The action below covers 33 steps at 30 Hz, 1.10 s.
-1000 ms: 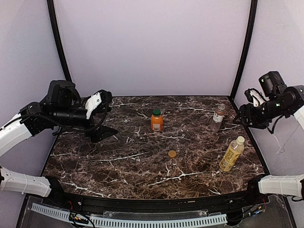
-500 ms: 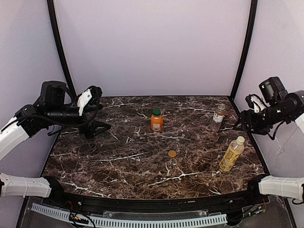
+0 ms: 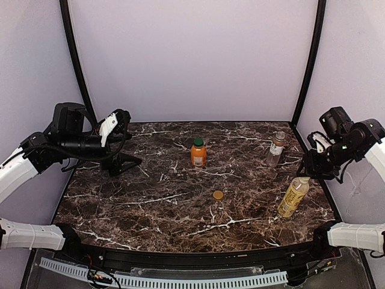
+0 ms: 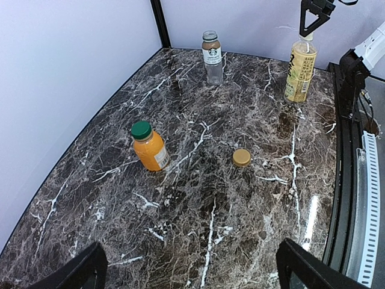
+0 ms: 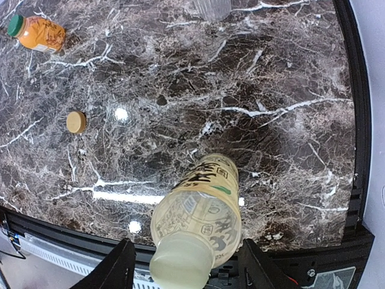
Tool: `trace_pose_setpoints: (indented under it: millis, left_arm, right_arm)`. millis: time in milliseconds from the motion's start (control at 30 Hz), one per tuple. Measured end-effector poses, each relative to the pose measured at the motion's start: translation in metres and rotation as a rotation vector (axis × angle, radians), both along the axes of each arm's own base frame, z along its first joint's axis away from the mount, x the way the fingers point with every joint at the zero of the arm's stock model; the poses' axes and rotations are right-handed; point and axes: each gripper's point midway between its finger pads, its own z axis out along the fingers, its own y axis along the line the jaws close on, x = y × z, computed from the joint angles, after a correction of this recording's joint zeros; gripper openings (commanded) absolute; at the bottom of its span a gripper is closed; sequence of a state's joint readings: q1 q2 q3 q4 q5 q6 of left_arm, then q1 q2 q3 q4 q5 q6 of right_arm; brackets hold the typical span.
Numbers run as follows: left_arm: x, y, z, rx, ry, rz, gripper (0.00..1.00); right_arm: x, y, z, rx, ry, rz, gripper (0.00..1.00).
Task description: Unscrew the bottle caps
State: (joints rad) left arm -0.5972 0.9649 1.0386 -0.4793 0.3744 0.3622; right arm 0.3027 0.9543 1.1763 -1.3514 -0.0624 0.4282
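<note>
The short orange bottle (image 3: 198, 155) stands at mid-back with its dark green cap (image 3: 198, 142) on. The clear labelled bottle (image 3: 276, 149) stands at the back right, its neck seemingly bare. The tan-brown cap (image 3: 218, 195) lies loose on the table's middle. The slim yellow bottle (image 3: 293, 197) stands front right with its cream-white cap (image 3: 305, 177) on. My right gripper (image 3: 310, 170) is open just above that cap. In the right wrist view its fingers (image 5: 123, 265) flank the cap (image 5: 180, 262) without touching it. My left gripper (image 3: 123, 122) is open and empty, high at the far left.
The dark marble table (image 3: 150, 211) is ringed by a black raised rim (image 3: 198, 256) at the front. Lilac walls and black corner posts (image 3: 308, 60) close the back and sides. The left wrist view shows all three bottles and the loose cap (image 4: 242, 157).
My right gripper has moved down to just above the yellow bottle's cap. My left arm drew back to the left a second ago and has since held still.
</note>
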Motion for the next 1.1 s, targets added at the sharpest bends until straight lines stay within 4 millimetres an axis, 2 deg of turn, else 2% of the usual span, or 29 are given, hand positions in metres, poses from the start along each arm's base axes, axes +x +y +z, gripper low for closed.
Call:
trace_pose_setpoints:
  millis: [167, 467, 700, 900, 1000, 1100]
  left_arm:
    - [0.0, -0.001, -0.001, 0.001, 0.004, -0.003, 0.99]
    - [0.001, -0.002, -0.003, 0.004, 0.01, -0.003, 0.99]
    - [0.001, -0.002, -0.003, 0.002, 0.01, -0.006, 0.99]
    - [0.001, -0.002, -0.003, 0.003, 0.011, -0.006, 0.99]
    - [0.001, -0.002, -0.003, 0.002, 0.01, -0.007, 0.99]
    - [0.0, -0.002, -0.003, 0.002, 0.011, -0.011, 0.99]
  right_arm:
    - [-0.003, 0.0, -0.005, -0.002, 0.013, 0.0, 0.56]
    - [-0.007, 0.001, -0.012, -0.003, 0.036, -0.003, 0.46]
    - [-0.006, 0.001, -0.012, -0.01, 0.037, -0.004, 0.29]
    - [-0.003, 0.0, -0.012, -0.022, 0.028, 0.003, 0.0]
    - [-0.002, 0.001, -0.011, -0.02, 0.031, 0.011, 0.0]
    - [-0.004, 0.013, -0.006, 0.03, 0.04, 0.06, 0.0]
